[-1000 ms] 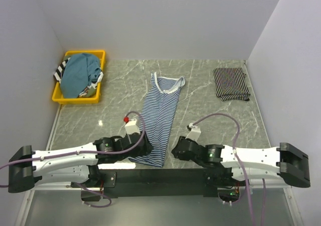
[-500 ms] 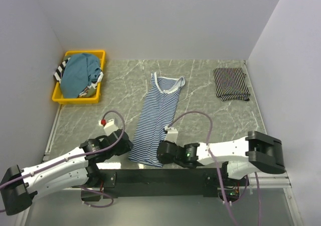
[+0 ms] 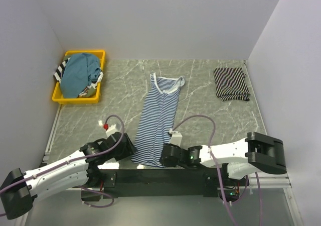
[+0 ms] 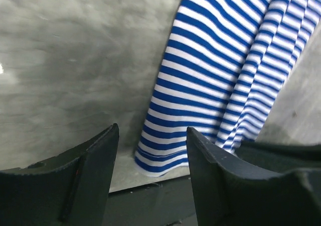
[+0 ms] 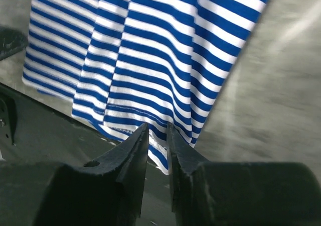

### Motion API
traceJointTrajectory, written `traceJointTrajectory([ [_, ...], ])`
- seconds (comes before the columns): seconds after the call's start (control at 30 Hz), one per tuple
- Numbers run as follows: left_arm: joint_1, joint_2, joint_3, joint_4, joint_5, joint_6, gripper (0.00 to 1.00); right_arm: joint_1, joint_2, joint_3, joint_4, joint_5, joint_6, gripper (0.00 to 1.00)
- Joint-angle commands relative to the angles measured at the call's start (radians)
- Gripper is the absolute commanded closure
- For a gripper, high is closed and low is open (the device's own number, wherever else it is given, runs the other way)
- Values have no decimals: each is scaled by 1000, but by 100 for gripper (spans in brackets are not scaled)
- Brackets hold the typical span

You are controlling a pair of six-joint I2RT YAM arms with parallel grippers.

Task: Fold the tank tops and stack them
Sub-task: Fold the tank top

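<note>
- The blue-and-white striped tank top point(image 3: 159, 116) is lying on the marble table point(image 3: 215, 123), already narrowed into a long strip. Its scooped neck is pointing to 12 o'clock and its hem is sitting at 6 o'clock, at the near edge.
- The left gripper point(image 4: 152, 135) is hovering low at the hem's 9 o'clock corner. Its fingers point(image 4: 95, 168) are standing wide apart and holding nothing. In the left wrist view the corner of the cloth is showing in the gap between them, just beyond the tips.
- The right gripper point(image 5: 156, 128) is sitting at the hem's 3 o'clock corner with its jaws drawn to a narrow slit. Striped fabric is running into that slit, so it appears to be pinching the hem, though how firmly is unclear.
- Judging from this, the lengthwise fold is done and the crosswise fold is beginning: both arms are taking the hem corners.
- The next move is calling for the left jaws to go forward over the corner and shut on all the layers. Both arms would then lift together and carry the hem toward 12 o'clock, laying it near the neck.
- A folded black striped tank top point(image 3: 230, 84) is waiting at 2 o'clock, probably the stack to build on.
- The yellow bin point(image 3: 85, 51) at 10 o'clock is holding a teal tank top point(image 3: 80, 74) and other striped fabric, still to be folded.
</note>
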Motion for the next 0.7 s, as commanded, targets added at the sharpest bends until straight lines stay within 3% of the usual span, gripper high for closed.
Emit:
traceJointTrajectory([
  [0.0, 4, 12, -26, 110, 103, 50, 38, -41, -67, -82, -102, 3, 1, 70],
  [0.3, 4, 86, -81, 287, 261, 103, 37, -62, -217, -42, -180, 23, -62, 57],
  [0.47, 4, 112, -101, 286, 278, 87, 41, -62, -341, -35, -317, 79, -26, 51],
  [0.67, 0, 129, -120, 247, 248, 47, 49, -62, -466, -102, -406, 77, 56, 50],
])
